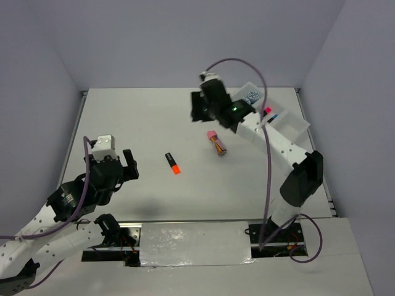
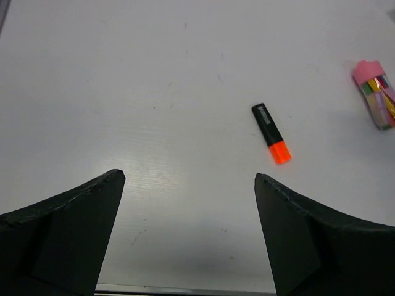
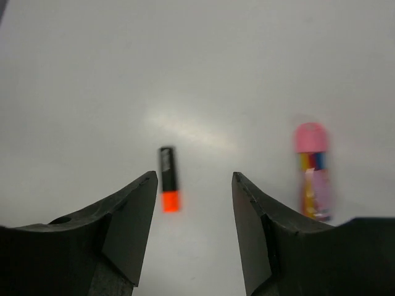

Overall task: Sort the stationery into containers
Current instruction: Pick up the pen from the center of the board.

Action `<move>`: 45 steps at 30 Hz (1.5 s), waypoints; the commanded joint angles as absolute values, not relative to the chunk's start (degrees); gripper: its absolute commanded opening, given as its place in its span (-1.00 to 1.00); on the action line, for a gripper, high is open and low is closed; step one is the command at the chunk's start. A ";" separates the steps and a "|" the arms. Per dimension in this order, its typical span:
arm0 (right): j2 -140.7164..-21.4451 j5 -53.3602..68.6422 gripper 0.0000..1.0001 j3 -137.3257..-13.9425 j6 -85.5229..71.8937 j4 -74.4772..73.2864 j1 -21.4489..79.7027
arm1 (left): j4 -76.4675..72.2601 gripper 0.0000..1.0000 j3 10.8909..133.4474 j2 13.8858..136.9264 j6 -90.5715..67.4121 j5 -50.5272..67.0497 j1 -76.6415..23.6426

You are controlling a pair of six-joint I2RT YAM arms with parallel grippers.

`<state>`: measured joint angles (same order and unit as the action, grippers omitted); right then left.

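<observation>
I see a white counter boxed in by pale lilac walls. The orange-capped marker and pink-capped tube lie out left of the tray, which my right arm half hides. My left hand and right hand both gape, empty

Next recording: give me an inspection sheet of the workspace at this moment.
Surface: white table, faint scuffs.
Job's things: orange-capped marker and pink-capped tube lie loose; white tray at far right holds a blue roll and markers.
Clutter: nothing seen.
Claws: left claw and right claw open, empty.
Cables: purple cables, one along each arm.
Surroundings: plain pale walls.
</observation>
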<state>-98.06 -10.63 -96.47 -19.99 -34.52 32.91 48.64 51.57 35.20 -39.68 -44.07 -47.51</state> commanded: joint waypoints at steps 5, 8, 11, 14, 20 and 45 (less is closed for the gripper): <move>-108.52 -17.92 0.14 -96.57 -25.65 -39.70 53.85 | 48.35 0.99 52.56 29.10 -41.85 -48.44 -46.76; -113.27 -17.58 0.17 -97.56 -26.98 -39.47 56.68 | 48.51 0.99 52.47 29.35 -42.01 -47.90 -46.76; -117.05 -15.65 0.22 -98.17 -27.25 -39.37 57.74 | 47.73 0.99 52.38 30.06 -40.79 -46.59 -46.76; -120.40 -16.09 0.22 -98.79 -27.16 -39.73 57.92 | 46.67 0.99 52.21 31.02 -39.55 -45.09 -46.76; -124.62 -14.24 0.16 -100.45 -26.19 -38.85 57.39 | 45.70 0.99 52.12 32.43 -38.32 -43.33 -46.76; -108.82 -7.21 -0.57 -96.33 -24.34 -32.60 34.24 | 44.91 0.99 51.77 31.64 -37.53 -42.45 -46.76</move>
